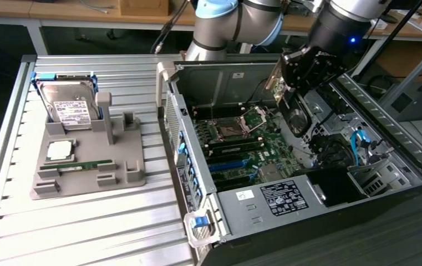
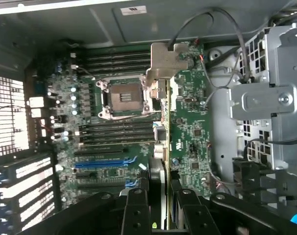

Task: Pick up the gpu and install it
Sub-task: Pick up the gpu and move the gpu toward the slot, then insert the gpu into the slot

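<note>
Right now, starting at the exterior view's left, I see the slatted table [image 1: 85,221] with a grey fixture [image 1: 129,177] on it. The fixture holds a hard drive [image 1: 70,105] standing tilted in a blue cradle. A processor chip [image 1: 60,149] lies flat below it, and a slim memory stick [image 1: 77,165] lies just beside the chip. Moving toward the exterior view's right, the open computer case [image 1: 255,213] lies on its side next to the fixture with the motherboard [image 1: 270,149] exposed. The empty CPU socket [image 1: 229,132] sits near the middle of the board, with dark memory slots running alongside it. Above the board, toward the exterior view's right of the socket, the gripper [image 1: 303,69] reaches down into the case with its jaws closed on the gpu [image 1: 296,113]. The card hangs below the jaws with its dark face toward the camera. From the wrist view I look straight down the card's edge: the gpu [image 2: 164,142] runs between the two black fingers [image 2: 136,210] of the gripper [image 2: 162,205]. Its silver bracket [image 2: 167,61] is at the far end, and the edge passes just beside the socket [image 2: 124,98]. I cannot tell whether the card touches the board. Farther to the exterior view's right are a black box [image 1: 336,185] in the case corner, a blue cable [image 1: 356,145], and the perforated metal drive cage [image 1: 377,177].
</note>
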Controlling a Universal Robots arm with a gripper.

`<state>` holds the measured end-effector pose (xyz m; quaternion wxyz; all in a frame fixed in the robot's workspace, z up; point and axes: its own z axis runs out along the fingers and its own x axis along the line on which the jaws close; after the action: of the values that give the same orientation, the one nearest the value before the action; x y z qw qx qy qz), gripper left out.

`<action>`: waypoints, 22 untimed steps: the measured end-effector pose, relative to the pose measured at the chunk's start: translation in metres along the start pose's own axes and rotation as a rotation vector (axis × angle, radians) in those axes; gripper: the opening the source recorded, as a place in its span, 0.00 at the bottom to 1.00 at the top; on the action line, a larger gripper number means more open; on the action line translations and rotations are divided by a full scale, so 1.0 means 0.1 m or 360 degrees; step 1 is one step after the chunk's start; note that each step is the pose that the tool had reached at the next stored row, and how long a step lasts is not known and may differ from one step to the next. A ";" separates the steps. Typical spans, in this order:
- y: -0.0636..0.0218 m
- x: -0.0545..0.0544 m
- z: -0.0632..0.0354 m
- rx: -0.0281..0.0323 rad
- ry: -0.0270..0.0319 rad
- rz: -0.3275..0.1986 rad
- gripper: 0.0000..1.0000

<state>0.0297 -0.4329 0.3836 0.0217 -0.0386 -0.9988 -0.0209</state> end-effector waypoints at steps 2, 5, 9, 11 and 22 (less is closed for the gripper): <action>-0.004 -0.05 0.024 -0.00002 0.00004 0.0000 0.27; -0.009 -0.07 0.044 0.00001 0.00004 0.0000 0.27; -0.009 -0.07 0.045 0.00002 0.00004 0.0000 0.27; -0.009 -0.07 0.045 0.00002 0.00004 0.0000 0.27; -0.009 -0.07 0.045 0.00010 0.00012 -0.0020 0.27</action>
<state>0.0367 -0.4342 0.3787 0.0220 -0.0324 -0.9990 -0.0207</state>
